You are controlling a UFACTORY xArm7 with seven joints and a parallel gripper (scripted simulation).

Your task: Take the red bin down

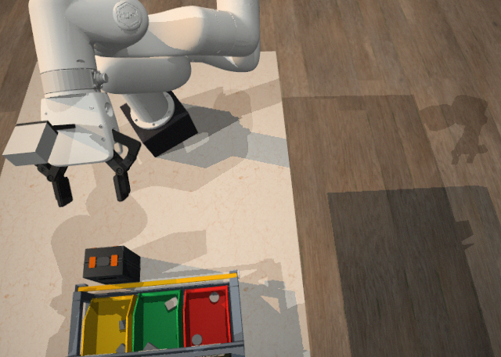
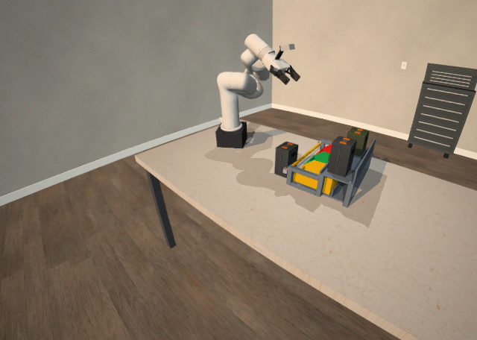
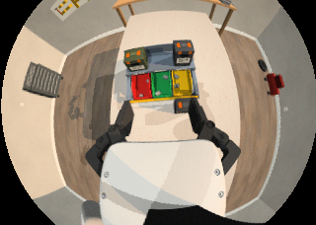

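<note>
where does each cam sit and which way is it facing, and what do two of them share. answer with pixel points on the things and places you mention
Top: high above the table (image 1: 243, 207) (image 2: 246, 213) (image 3: 153, 23), looking steeply down on arm and shelf (image 1: 236, 312) (image 2: 320, 186) (image 3: 129, 91); arm, black base and open jaws show.
Exterior: off one side of the table, raised, looking across and down at it; the whole arm shows, base to jaws.
Wrist: on the arm's end, looking out past the jaws to the shelf; the white gripper housing (image 3: 163, 161) and both fingers show.
Shared: top and wrist both see into the red bin (image 1: 206, 316) (image 3: 141, 87).
</note>
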